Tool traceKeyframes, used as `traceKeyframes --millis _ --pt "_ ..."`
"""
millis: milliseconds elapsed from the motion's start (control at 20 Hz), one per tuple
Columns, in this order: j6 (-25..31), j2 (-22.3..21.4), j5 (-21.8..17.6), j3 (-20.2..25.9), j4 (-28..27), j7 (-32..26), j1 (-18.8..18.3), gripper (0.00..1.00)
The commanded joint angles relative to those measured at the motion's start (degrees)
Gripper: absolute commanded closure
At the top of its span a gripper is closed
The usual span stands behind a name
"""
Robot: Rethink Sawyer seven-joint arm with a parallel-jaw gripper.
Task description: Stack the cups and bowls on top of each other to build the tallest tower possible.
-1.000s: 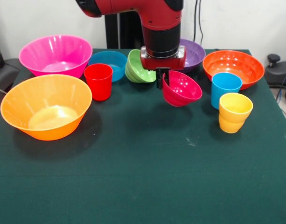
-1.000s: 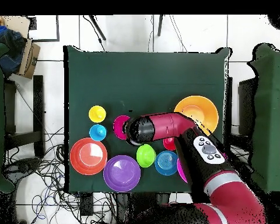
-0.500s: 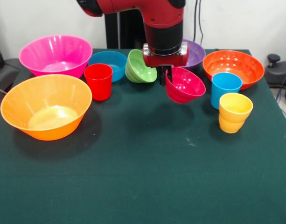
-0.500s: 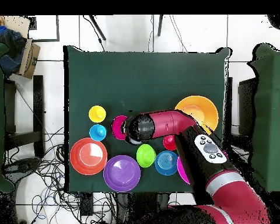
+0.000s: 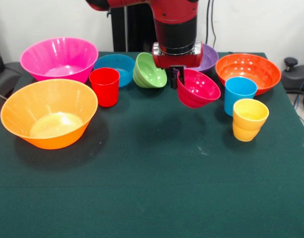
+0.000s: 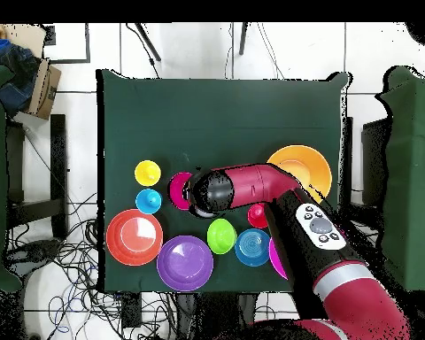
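No brand, label or readable writing shows on any thing; only small round buttons on the arm's (image 6: 291, 208) grey panel, too small to read.

The gripper (image 5: 176, 79) has its jaws closed on the rim of the crimson-pink bowl (image 5: 197, 88), which hangs tilted, clear of the desk (image 5: 152, 188), between the green bowl (image 5: 148, 71) and the sky-blue cup (image 5: 240, 94).

Front view: the green bowl leans on its side against the blue bowl (image 5: 115, 68). The red cup (image 5: 104, 86) stands just in front of the blue bowl. The pink bowl (image 5: 59, 58) is at the far left corner, w/ the yellow-orange bowl (image 5: 48, 113) in front of it, close to the left edge. The purple bowl (image 5: 207, 57) is partly hidden behind the arm, the orange bowl (image 5: 248, 72) near the right edge. The yellow cup (image 5: 249, 119) stands just in front of the sky-blue cup, approx. touching.

All things crowd the far strip of the desk. The whole near half of the green cloth is open room.
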Motion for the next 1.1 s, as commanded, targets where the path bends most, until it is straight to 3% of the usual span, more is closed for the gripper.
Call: traceKeyframes --millis 50,1100 --pt "1.7 0.7 -6.0 2.6 -3.6 -11.8 0.4 1.0" --pt "2.5 2.8 -8.2 3.4 -6.3 -11.8 -0.3 1.0"
